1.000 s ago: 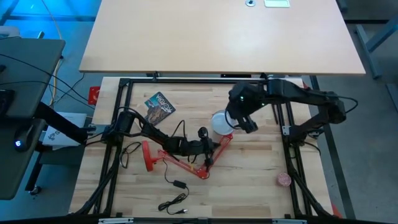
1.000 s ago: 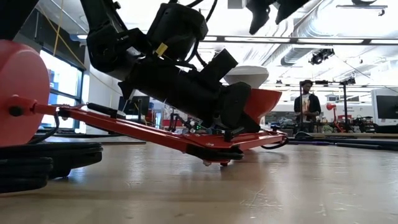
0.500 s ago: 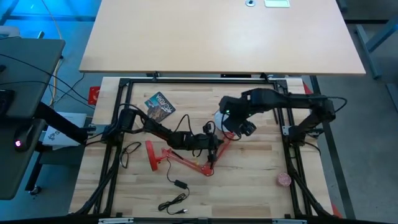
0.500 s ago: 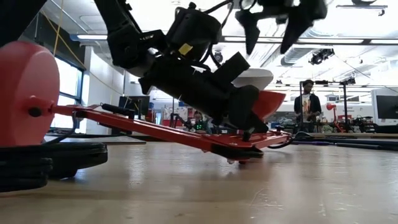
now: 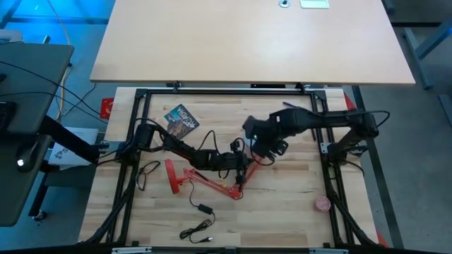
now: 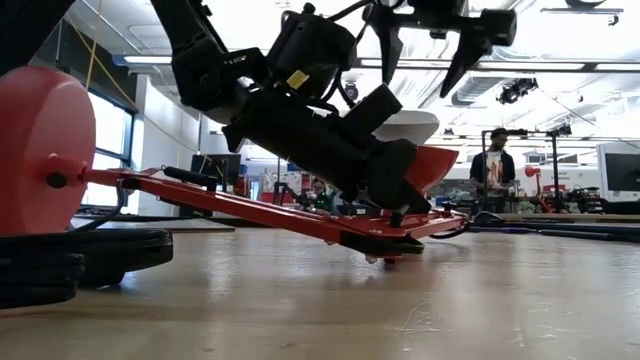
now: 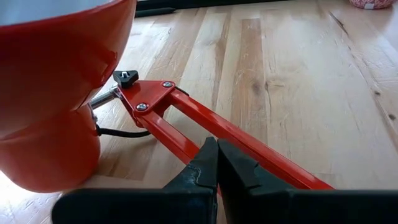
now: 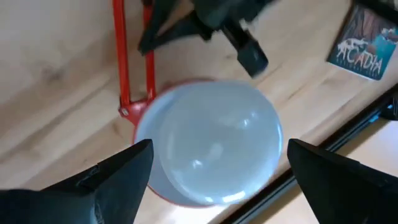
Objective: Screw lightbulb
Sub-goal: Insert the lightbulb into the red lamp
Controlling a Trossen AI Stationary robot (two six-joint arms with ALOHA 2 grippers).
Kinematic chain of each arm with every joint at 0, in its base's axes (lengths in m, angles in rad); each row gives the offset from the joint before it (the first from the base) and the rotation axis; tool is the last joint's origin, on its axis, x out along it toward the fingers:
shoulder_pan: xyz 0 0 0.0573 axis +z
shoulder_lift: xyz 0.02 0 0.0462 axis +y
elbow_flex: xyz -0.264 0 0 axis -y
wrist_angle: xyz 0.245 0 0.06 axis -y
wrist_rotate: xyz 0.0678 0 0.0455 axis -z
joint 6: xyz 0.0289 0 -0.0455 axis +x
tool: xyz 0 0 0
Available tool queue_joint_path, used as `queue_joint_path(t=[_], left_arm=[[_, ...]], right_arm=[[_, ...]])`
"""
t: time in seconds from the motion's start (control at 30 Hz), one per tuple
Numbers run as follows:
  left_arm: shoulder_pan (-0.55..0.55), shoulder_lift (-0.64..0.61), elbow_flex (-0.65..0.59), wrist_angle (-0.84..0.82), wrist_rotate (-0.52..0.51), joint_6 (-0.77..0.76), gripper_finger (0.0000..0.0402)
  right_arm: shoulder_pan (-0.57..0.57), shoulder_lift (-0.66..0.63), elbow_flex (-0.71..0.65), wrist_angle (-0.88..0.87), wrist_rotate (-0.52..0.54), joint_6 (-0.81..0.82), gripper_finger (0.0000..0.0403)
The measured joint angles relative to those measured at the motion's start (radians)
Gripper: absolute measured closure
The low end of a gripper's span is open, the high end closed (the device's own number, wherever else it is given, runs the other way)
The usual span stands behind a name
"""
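A red desk lamp lies on the wooden table, its round base (image 5: 169,176) on the left and its folded arm (image 6: 230,200) slanting across. The shade (image 6: 432,165) faces up, and the white lightbulb (image 8: 211,146) sits in its mouth, dome up. My left gripper (image 7: 216,167) is shut on the lamp's arm just short of the shade. My right gripper (image 6: 420,55) hangs open above the bulb, pointing steeply down. Its fingers stand wide on either side of the dome without touching it. In the high view the right gripper (image 5: 265,141) hides the bulb. My left gripper pinches one red bar of the lamp's arm (image 7: 245,144) between its two fingers, a short way below the bracket that carries the shade. The fingers come slanting down from the table's left. The arm is tilted, its elbow (image 6: 380,245) low by the table and the shade raised.
A booklet (image 5: 181,121) lies at the far left. The lamp's black cord and plug (image 5: 201,212) trail near the front edge. A pink round object (image 5: 323,204) sits at the right front. A person (image 6: 495,165) stands in the room behind the table.
My right gripper has come down and toward the table's left, and now hangs over the bulb. It has rolled about its own axis and stayed open. My left gripper, still shut, has shifted the lamp's arm and shade a little toward the right.
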Motion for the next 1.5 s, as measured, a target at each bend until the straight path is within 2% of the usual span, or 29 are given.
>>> queue_joint_path(t=[0.2, 0.4, 0.63, 0.8, 1.03, 1.4, 1.5], left_arm=[[0.0, 0.0, 0.0, 0.0, -0.002, -0.02, 0.0402], [-0.001, 0.0, 0.0, 0.001, -0.002, -0.026, 0.0402], [-0.001, 0.0, 0.0, 0.002, -0.003, -0.026, 0.0401], [-0.001, 0.0, 0.0, 0.003, -0.003, -0.027, 0.0402], [-0.001, 0.0, 0.0, 0.003, -0.003, -0.027, 0.0402], [-0.002, 0.0, 0.0, 0.005, -0.017, -0.028, 0.0401], [-0.002, 0.0, 0.0, 0.005, -0.018, -0.028, 0.0402]], right_arm=[[0.027, -0.006, 0.001, -0.011, 0.027, 0.225, 0.0036], [0.006, -0.006, 0.001, -0.05, 0.091, 0.293, 0.0036], [-0.026, 0.011, 0.059, -0.059, 0.01, 0.403, 0.0053], [-0.051, 0.064, 0.138, -0.089, -0.077, 0.488, 0.0086], [-0.06, 0.085, 0.148, -0.125, -0.105, 0.521, 0.0125], [-0.05, 0.155, 0.147, -0.118, -0.053, 0.495, 0.0128], [-0.046, 0.169, 0.148, -0.126, 0.0, 0.492, 0.0128]])
